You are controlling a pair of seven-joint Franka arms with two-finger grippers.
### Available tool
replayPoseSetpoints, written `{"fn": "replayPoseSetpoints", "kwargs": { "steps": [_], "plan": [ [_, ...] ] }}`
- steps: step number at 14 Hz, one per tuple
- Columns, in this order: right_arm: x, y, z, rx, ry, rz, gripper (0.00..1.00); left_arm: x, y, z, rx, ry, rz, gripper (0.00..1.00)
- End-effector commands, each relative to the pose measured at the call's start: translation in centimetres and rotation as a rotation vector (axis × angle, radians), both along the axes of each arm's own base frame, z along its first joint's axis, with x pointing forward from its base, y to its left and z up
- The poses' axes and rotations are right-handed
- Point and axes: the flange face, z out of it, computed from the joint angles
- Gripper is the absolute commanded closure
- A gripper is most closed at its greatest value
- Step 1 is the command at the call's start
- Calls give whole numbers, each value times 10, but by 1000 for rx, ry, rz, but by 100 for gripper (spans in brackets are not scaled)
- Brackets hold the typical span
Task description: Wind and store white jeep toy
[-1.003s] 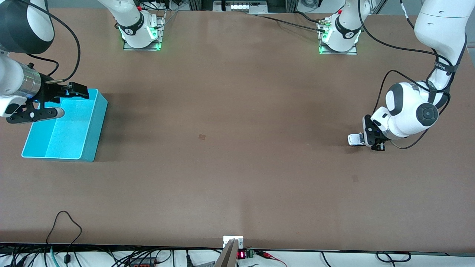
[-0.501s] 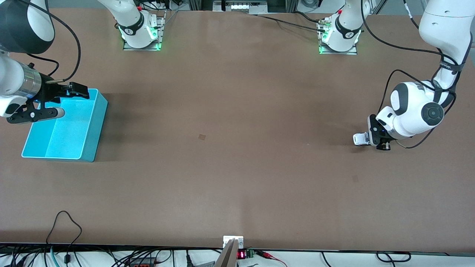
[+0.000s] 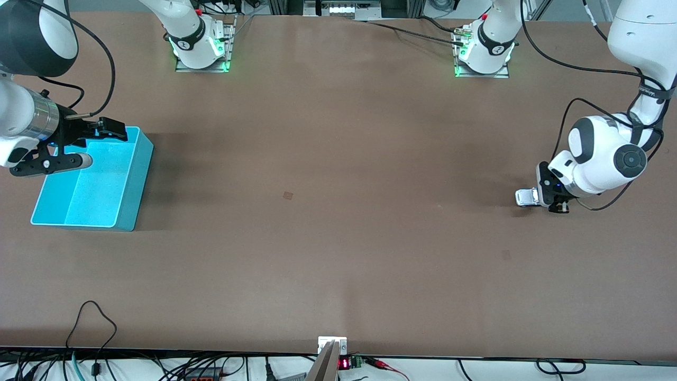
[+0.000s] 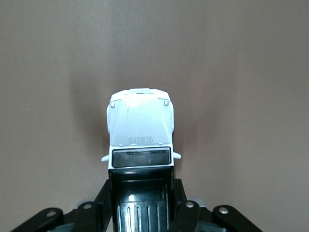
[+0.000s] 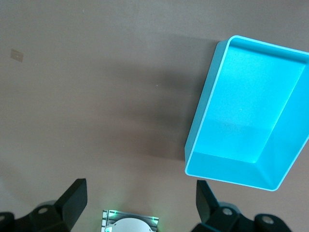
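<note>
The white jeep toy (image 3: pixel 525 197) sits low on the brown table near the left arm's end, and my left gripper (image 3: pixel 547 199) is shut on its rear part. In the left wrist view the white hood (image 4: pixel 140 126) points away from the hand, and the black roof panel (image 4: pixel 141 193) lies between the dark fingers (image 4: pixel 186 215). My right gripper (image 3: pixel 92 145) hangs open with nothing in it over the turquoise bin (image 3: pixel 135 174) at the right arm's end. The right wrist view shows the bin (image 5: pixel 200 121) with nothing inside and the spread fingertips (image 5: pixel 75 195).
Both arm bases (image 3: pixel 201 50) (image 3: pixel 482 53) stand along the table edge farthest from the front camera. A small dark square mark (image 3: pixel 287 195) lies mid-table. Cables and a small display (image 3: pixel 344 363) run along the edge nearest the front camera.
My left gripper has slid the white jeep toy along the table toward the left arm's end. The right arm has stayed still over the bin.
</note>
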Motion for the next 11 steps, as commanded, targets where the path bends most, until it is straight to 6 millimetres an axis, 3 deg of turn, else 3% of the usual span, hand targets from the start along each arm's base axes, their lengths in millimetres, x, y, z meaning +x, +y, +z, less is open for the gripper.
{"fn": "replayPoseSetpoints", "kwargs": {
  "steps": [1, 11],
  "plan": [
    [-2, 2, 2, 2, 6, 5, 0, -21, 22, -49, -16, 90, -29, 95],
    [-2, 2, 2, 2, 8, 5, 0, -25, 62, -57, -32, 92, -53, 94]
  ]
}}
